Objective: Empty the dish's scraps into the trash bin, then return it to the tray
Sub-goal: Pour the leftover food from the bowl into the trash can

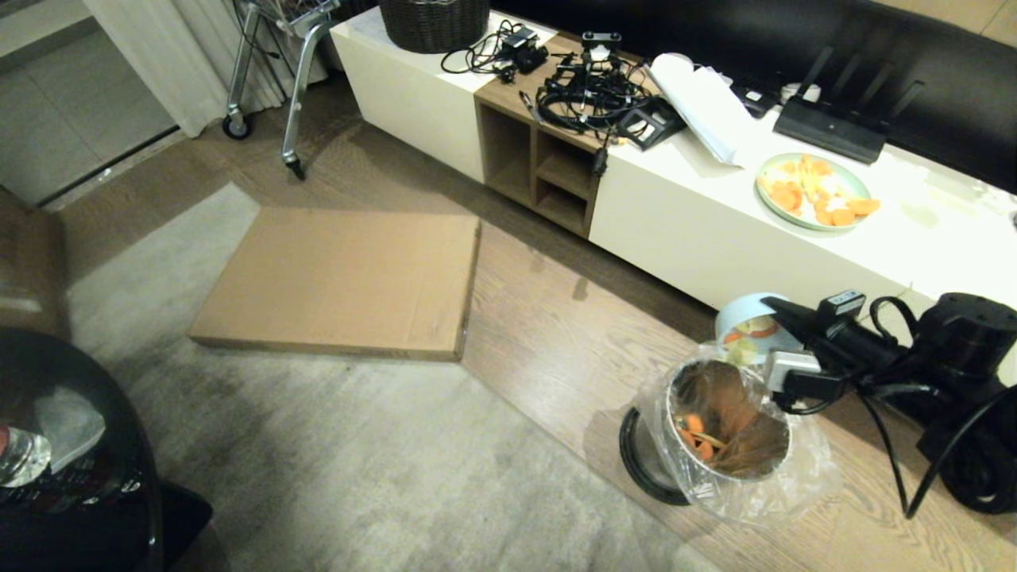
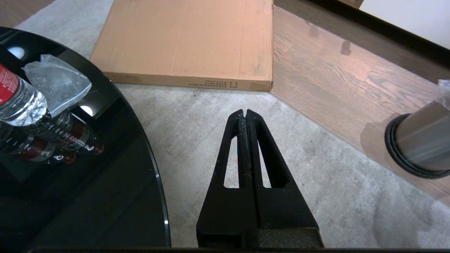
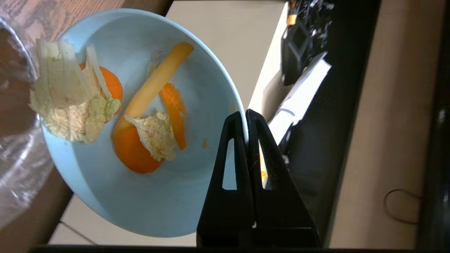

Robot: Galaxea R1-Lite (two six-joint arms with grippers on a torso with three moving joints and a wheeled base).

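My right gripper [image 1: 777,310] is shut on the rim of the dish [image 1: 743,318], a pale blue bowl tipped on its side right above the trash bin [image 1: 727,421]. In the right wrist view the rim sits pinched between the fingers of the gripper [image 3: 245,114]. Orange and pale yellow scraps [image 3: 140,116] cling inside the dish [image 3: 158,200], sliding toward its lower edge. The steel bin has a clear bag liner and holds some orange scraps [image 1: 695,433]. My left gripper [image 2: 244,113] hangs shut and empty over the rug. The tray is out of view.
A flat cardboard box [image 1: 342,278] lies on the floor to the left. A low white cabinet [image 1: 715,230] behind the bin carries a pale-green plate of orange pieces [image 1: 814,191] and cables. A black glass table [image 1: 71,445] with bottles stands at the near left.
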